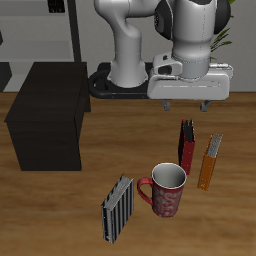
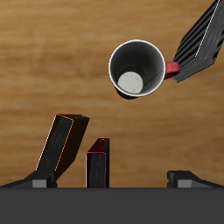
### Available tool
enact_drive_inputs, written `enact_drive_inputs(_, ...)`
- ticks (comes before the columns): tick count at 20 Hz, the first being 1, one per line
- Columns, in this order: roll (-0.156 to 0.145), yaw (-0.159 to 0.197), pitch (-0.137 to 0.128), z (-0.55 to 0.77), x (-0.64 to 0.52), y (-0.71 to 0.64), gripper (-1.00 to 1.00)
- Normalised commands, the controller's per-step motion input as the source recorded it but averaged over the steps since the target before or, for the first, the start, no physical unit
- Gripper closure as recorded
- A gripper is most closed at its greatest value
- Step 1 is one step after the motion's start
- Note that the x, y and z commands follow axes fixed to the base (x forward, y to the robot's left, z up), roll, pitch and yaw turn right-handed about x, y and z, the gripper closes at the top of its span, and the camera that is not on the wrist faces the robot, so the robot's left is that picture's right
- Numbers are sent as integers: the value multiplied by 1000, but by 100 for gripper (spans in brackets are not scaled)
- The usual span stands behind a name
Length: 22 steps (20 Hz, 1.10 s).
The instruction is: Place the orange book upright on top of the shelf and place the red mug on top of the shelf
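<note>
Dark red-and-black book stands below the gripper (image 1: 187, 105), whose fingers are spread and empty; descending off-centre could knock over the orange book beside it.

Warm brown wooden tabletop (image 1: 60, 215) with visible grain, filling most of the exterior frame. Across the top of that frame, a pale grey wall (image 1: 40, 20). At upper left, tall dark metal rack (image 1: 72, 30) against the wall. At upper right, a few green leaves (image 1: 222, 38). Soft, even light.
</note>
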Motion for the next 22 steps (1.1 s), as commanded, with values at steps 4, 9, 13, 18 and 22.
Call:
enact_drive_inputs(4,44,25,-21,-113,7,451,-100)
enact_drive_inputs(9,21,21,-1,-144,62,276,-100)
enact_drive_inputs(13,5,6,1,-135,63,161,-100)
enact_drive_inputs(18,7,3,-3,-217,53,268,-100)
enact_drive_inputs(22,38,-2,-15,-190,125,249,-100)
